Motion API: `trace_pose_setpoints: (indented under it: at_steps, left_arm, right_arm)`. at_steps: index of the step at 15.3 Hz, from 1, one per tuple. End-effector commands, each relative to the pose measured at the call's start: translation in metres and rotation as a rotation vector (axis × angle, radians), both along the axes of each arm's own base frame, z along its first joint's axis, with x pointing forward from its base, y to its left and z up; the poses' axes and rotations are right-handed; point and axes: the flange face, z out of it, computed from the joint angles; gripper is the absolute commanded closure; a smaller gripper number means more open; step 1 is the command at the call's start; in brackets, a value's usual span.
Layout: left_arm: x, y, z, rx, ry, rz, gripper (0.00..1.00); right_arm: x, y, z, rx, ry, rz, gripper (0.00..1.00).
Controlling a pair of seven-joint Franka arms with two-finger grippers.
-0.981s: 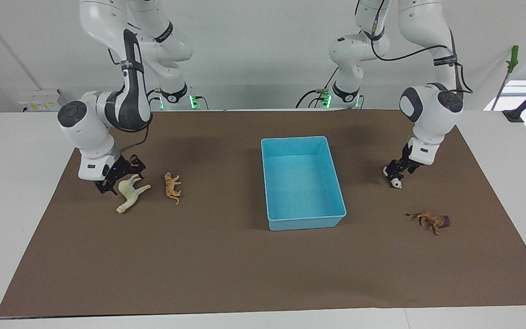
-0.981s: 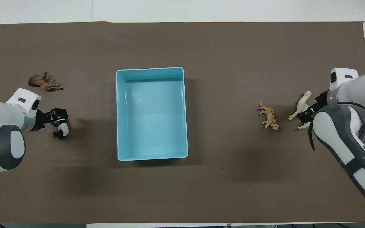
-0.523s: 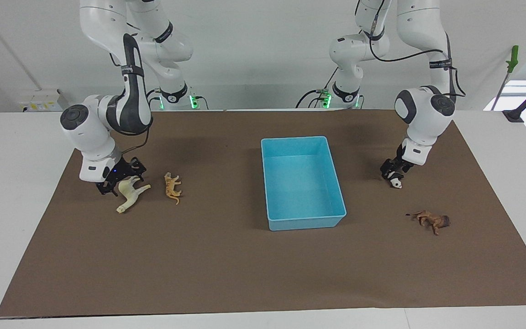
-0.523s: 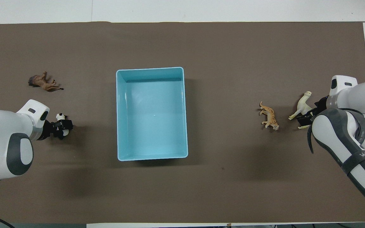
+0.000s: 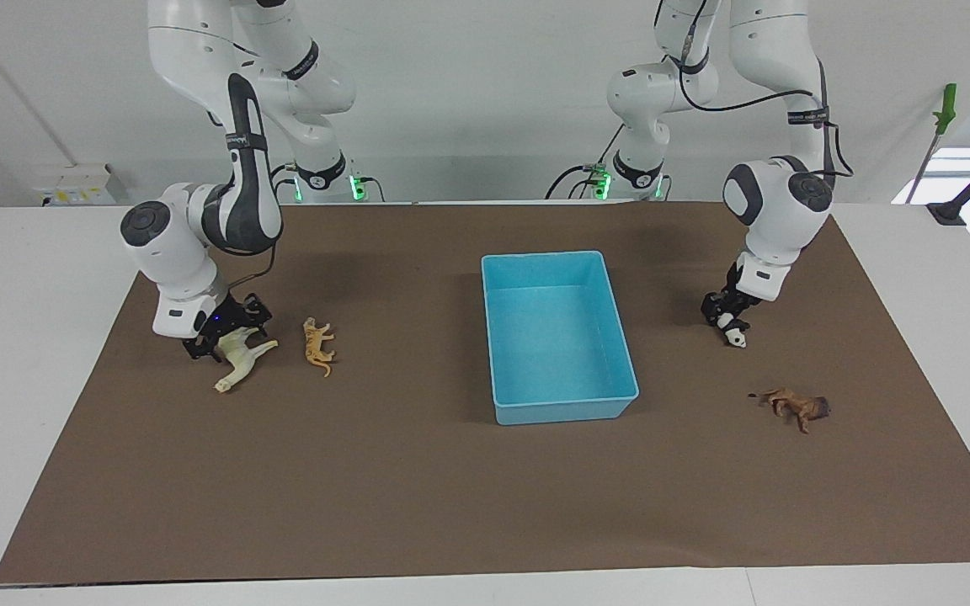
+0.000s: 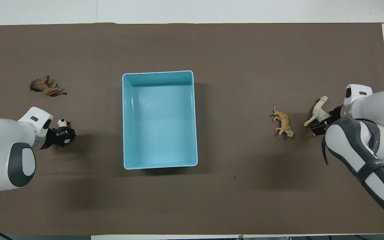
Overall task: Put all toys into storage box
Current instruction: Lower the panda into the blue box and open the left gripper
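Note:
The light-blue storage box point(image 5: 561, 410) stands empty mid-table; it also shows in the overhead view point(image 6: 160, 165). My left gripper point(image 5: 727, 324) is closing on the black-and-white panda point(image 5: 735, 338), low over the mat; the panda's head point(image 6: 62, 124) shows beside the fingers from above. The dark brown lion point(image 5: 796, 406) lies on its side farther from the robots than the panda. My right gripper point(image 5: 224, 332) is open and low, straddling the hind part of the cream-white horse point(image 5: 242, 358), which lies on the mat. The orange tiger point(image 5: 317, 343) lies beside the horse, toward the box.
A brown mat point(image 5: 418, 505) covers the white table. A green-handled tool point(image 5: 945, 109) stands off the mat at the left arm's end of the table.
My left gripper has come down around the panda and is closing on it. My right gripper has shifted a little over the horse's rear. Horse, tiger and lion have not moved.

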Motion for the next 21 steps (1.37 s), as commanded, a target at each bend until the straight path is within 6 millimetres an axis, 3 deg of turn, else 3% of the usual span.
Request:
trace_pose_setpoints:
  at_steps: [1, 3, 4, 5, 7, 9, 11, 13, 14, 16, 17, 18, 19, 21]
  left_arm:
    - [0.009, -0.002, 0.004, 0.001, -0.011, -0.014, 0.93]
    - [0.029, -0.012, 0.028, -0.003, -0.011, -0.030, 0.93]
    - [0.044, -0.019, 0.050, -0.008, 0.006, -0.017, 0.93]
    - [0.056, -0.033, 0.072, -0.011, 0.030, -0.002, 0.93]
    - [0.073, -0.088, 0.114, -0.018, 0.049, 0.071, 0.92]
    - [0.069, -0.148, 0.128, -0.031, 0.034, 0.173, 0.92]
    - [0.064, -0.211, 0.147, -0.061, 0.006, 0.249, 0.92]
    - [0.043, -0.265, 0.143, -0.077, 0.001, 0.283, 0.91]
    - [0.028, -0.282, 0.133, -0.082, -0.005, 0.278, 0.88]
    - [0.013, -0.298, 0.117, -0.095, -0.026, 0.258, 0.85]
    - [0.007, -0.310, 0.114, -0.098, -0.026, 0.254, 0.68]
    - [0.006, -0.313, 0.114, -0.099, -0.026, 0.260, 0.27]
    - [0.006, -0.314, 0.115, -0.095, -0.019, 0.266, 0.00]
    - [0.012, -0.302, 0.121, -0.089, -0.011, 0.295, 0.00]
  right_arm:
    - [-0.004, -0.005, -0.001, 0.004, -0.013, -0.032, 0.57]
    - [0.000, -0.015, 0.004, 0.002, -0.025, -0.047, 0.93]
    - [0.007, -0.019, 0.014, 0.000, -0.039, -0.051, 1.00]
    - [0.015, -0.017, 0.027, 0.000, -0.048, -0.045, 1.00]
    - [0.030, -0.014, 0.054, 0.012, -0.011, -0.083, 1.00]
    - [0.052, -0.003, 0.096, 0.020, -0.010, -0.155, 1.00]
    - [0.077, 0.035, 0.135, 0.075, -0.002, -0.195, 1.00]
    - [0.092, 0.055, 0.153, 0.155, 0.010, -0.309, 1.00]
    - [0.095, 0.075, 0.156, 0.163, 0.016, -0.348, 1.00]
    - [0.097, 0.107, 0.164, 0.164, 0.021, -0.429, 1.00]
    - [0.100, 0.124, 0.170, 0.165, 0.023, -0.471, 1.00]
    - [0.103, 0.142, 0.172, 0.164, 0.024, -0.506, 1.00]
    - [0.103, 0.160, 0.174, 0.169, 0.023, -0.534, 1.00]
    - [0.098, 0.206, 0.174, 0.170, 0.032, -0.606, 1.00]
